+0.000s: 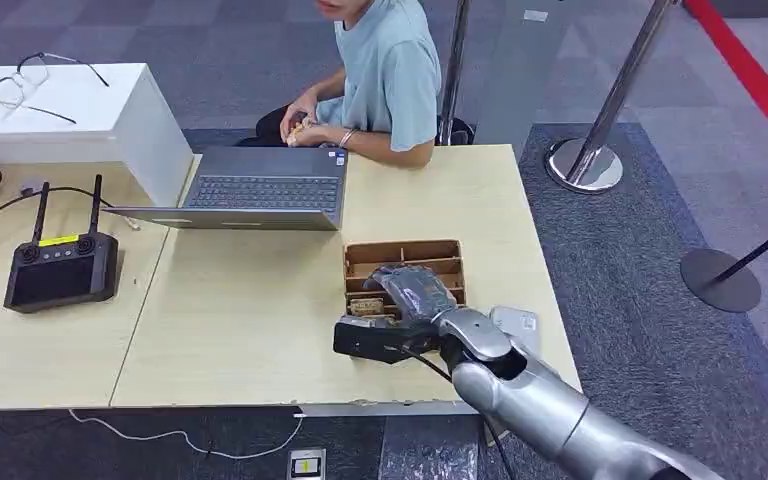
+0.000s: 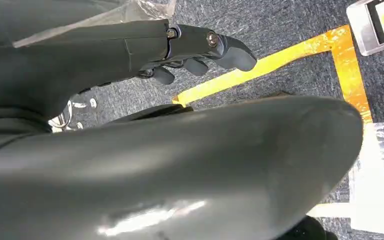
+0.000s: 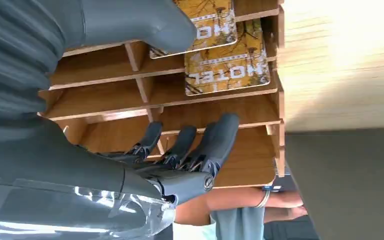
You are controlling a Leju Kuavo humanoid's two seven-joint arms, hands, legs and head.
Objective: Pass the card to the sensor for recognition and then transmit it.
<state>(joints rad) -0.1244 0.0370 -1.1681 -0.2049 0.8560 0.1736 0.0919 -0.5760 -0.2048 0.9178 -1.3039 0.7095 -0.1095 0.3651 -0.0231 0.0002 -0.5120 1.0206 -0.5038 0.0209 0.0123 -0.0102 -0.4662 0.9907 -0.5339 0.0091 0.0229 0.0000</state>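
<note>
over the wooden tray point(image 1: 400, 250), right hand point(image 3: 180, 150) fingers apart, empty; card point(image 3: 227, 70) at 12 o'clock looks thin, stiff, slick: pinch its edge.

Head view overlooks table point(image 1: 260, 330); right wrist nears tray point(image 3: 220, 107).

My right arm reaches in from the lower right of the frame, my right robot hand point(image 1: 415, 290) open, fingers point(image 3: 215, 142) straight and apart. My left robot hand point(image 2: 200, 50) hangs low, fingers loosely curled, holding nothing.
</note>
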